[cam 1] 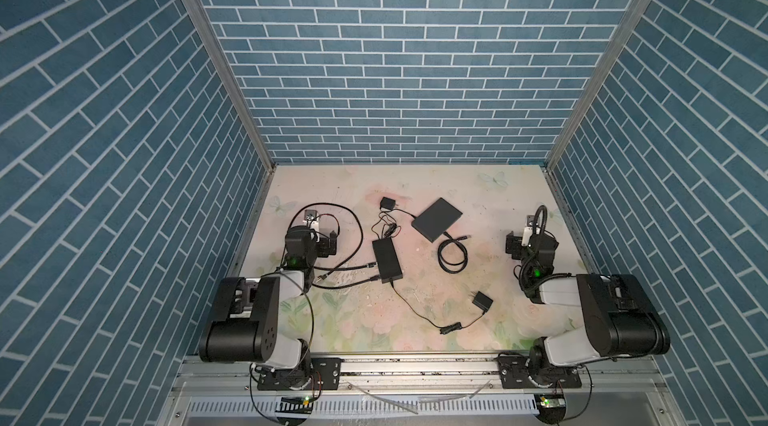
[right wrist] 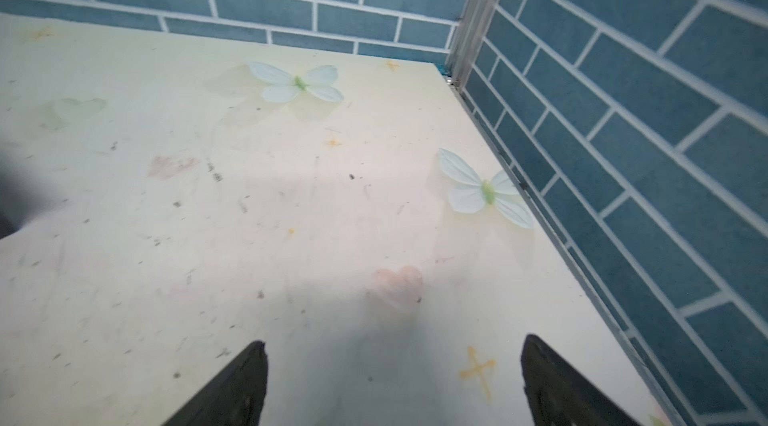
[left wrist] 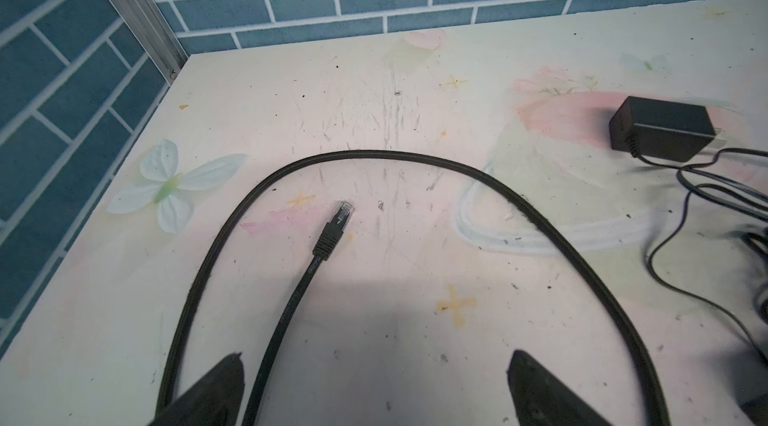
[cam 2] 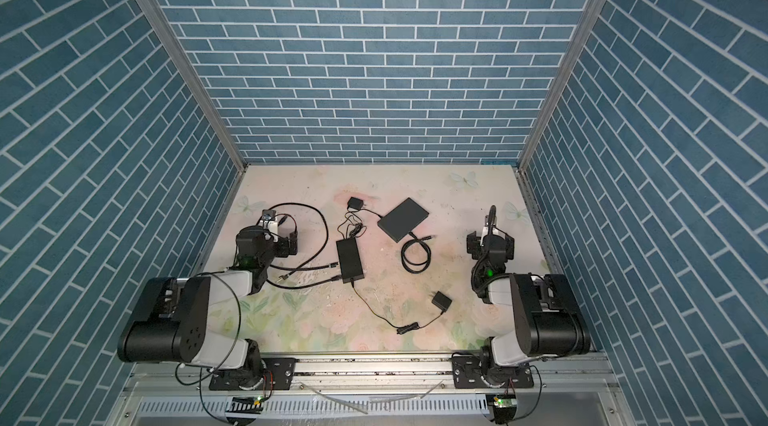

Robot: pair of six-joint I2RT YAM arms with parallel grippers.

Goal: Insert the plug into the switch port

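Observation:
The plug [left wrist: 338, 218] is a black network plug with a clear tip. It lies loose on the table inside a loop of its own black cable [left wrist: 415, 156], ahead of my left gripper [left wrist: 376, 357]. That gripper is open and empty, with the cable running beside one finger. The switch [cam 1: 387, 257] is a long black box near the table's middle, right of my left gripper [cam 1: 327, 243]; two cable ends reach its left side. My right gripper [right wrist: 395, 343] is open and empty over bare table near the right wall, far from both things.
A flat black box [cam 1: 437, 219] with a short coiled cable [cam 1: 452, 255] lies behind the switch. Two black power adapters [cam 1: 388, 203] [cam 1: 482, 301] with thin wires lie at the back and front. Another loose cable end [cam 1: 322, 278] lies by the left arm. Brick-patterned walls close three sides.

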